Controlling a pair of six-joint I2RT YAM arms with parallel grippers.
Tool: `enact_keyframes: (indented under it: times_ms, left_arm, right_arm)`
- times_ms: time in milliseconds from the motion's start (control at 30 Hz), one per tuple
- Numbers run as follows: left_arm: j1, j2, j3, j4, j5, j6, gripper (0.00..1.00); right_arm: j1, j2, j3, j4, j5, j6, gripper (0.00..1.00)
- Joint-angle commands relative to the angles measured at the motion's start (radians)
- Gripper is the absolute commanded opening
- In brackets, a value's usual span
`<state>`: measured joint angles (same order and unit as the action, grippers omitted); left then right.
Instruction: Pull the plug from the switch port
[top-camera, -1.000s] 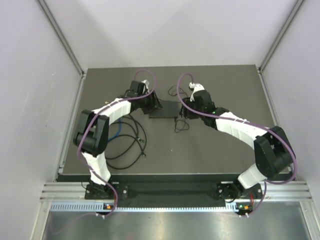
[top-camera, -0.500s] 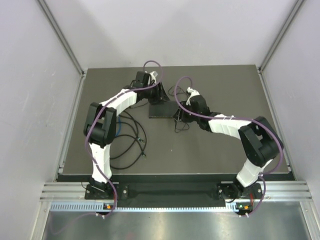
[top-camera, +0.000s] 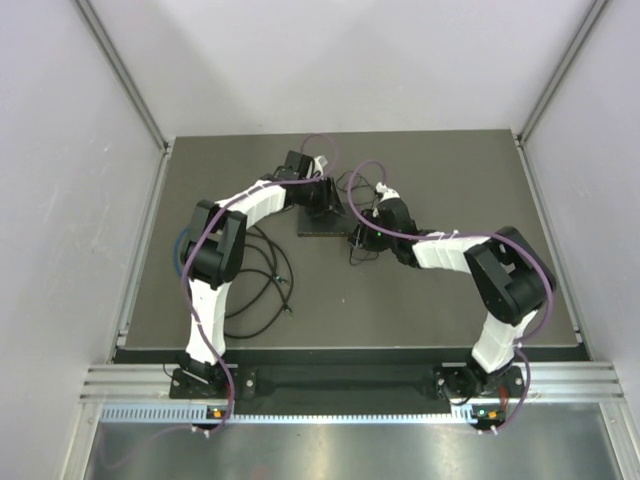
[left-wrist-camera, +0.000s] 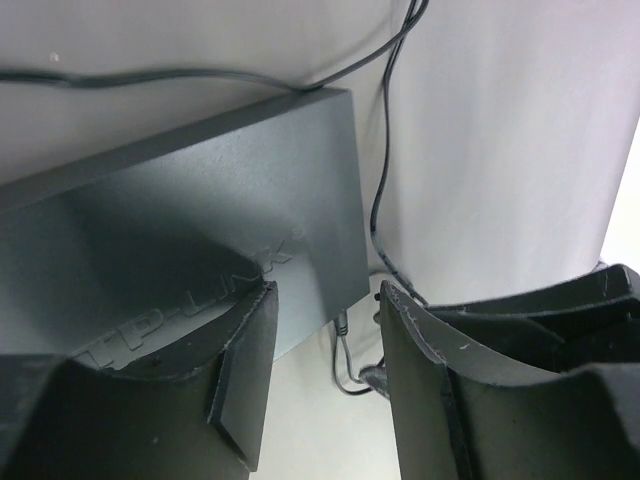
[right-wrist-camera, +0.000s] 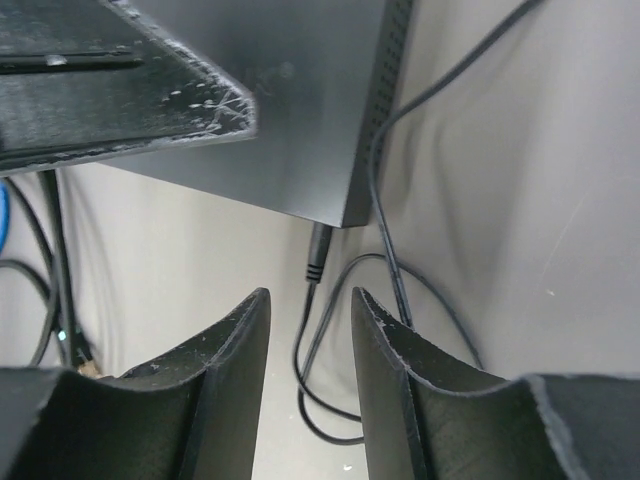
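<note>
The switch, a flat matte black box, lies at the table's middle back. The plug, a small black barrel with a thin cable, sits in a port in the box's edge; it also shows in the left wrist view. My left gripper is open and low over the box's corner, one finger above the lid, with the plug beyond the gap. My right gripper is open, and the plug's cable runs between its fingers, the plug just ahead of the tips. In the top view both grippers crowd the box.
The plug's thin black cable loops on the table under my right gripper. A tangle of black cables and a blue one lie at the left. Grey walls enclose the table on three sides.
My left gripper has moved right, a little farther over the box. My right gripper has moved left and closer to the box's plug end.
</note>
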<state>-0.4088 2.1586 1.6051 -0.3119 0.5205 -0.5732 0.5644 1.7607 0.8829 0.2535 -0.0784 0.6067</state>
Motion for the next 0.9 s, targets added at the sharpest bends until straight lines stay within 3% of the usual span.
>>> enact_keyframes:
  times_ms: [0,533,633,867]
  left_arm:
    - [-0.002,-0.022,-0.02,0.039,0.016,0.003,0.5]
    - [-0.004,-0.026,-0.06,0.046,-0.036,0.001,0.49]
    - [-0.008,-0.083,-0.068,0.034,-0.083,0.019,0.5]
    - [-0.033,-0.192,-0.023,-0.165,-0.309,0.162,0.56]
  right_arm:
    - [-0.003,0.017,-0.002,0.059,0.017,0.008,0.38]
    - [-0.003,0.111,0.024,0.122,0.032,0.076,0.28]
    - [-0.004,0.125,0.04,0.107,0.029,0.076,0.27]
    - [-0.044,0.163,0.074,0.089,-0.015,0.093,0.23]
